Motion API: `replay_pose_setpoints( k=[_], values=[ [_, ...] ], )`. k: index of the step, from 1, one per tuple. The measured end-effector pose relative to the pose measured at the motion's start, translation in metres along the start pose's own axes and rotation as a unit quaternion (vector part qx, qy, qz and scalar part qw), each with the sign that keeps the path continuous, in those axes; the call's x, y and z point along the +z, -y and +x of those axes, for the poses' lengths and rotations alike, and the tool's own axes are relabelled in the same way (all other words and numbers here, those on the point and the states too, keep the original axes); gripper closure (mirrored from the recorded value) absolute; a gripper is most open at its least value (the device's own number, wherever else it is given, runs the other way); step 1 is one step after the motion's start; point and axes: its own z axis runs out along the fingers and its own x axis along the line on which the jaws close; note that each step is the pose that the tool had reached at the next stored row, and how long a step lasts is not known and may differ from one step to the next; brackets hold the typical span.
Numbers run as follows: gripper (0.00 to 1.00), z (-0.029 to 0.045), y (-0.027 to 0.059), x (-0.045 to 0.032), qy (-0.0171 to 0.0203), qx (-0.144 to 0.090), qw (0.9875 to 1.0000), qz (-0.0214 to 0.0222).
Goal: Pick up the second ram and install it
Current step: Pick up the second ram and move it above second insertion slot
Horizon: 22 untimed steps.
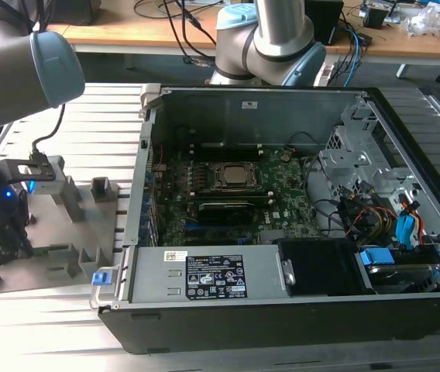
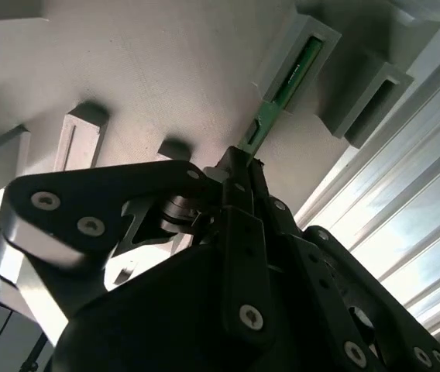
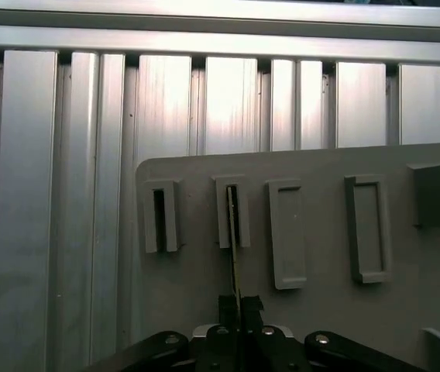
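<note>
- The end effector (image 2: pixel 242 167) is clamped on the near edge of the ram (image 2: pixel 282 89). The ram's far end sits in a slot (image 3: pixel 233 198) of the grey fixture (image 1: pixel 65 256) on the bench (image 3: pixel 49 194), at the exterior view's left of the open case (image 1: pixel 266 318).
- The hold is on a thin edge, so the stick could probably pivot or slip between the fingers.
- A pull not in line with the slot might bind the ram, lifting the fixture or flexing the board.
- Any skew in the grip would likely carry over to seating it on the motherboard (image 1: pixel 282 209).
</note>
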Motion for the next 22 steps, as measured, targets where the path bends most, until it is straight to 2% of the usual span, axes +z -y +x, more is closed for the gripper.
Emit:
replay_pose_setpoints(
  k=[15,17,19,22],
  values=[
    [0.86,0.0000,0.0000,0.0000,0.0013,0.000,1.0000,0.0000],
    [0.86,0.0000,-0.0002,-0.0028,0.0012,0.000,1.0000,0.0000],
    [0.86,-0.0002,-0.0005,-0.0100,0.0012,0.000,1.0000,0.0000],
    [0.86,-0.0003,-0.0007,-0.0158,0.0012,0.000,1.0000,0.0001]
  ],
)
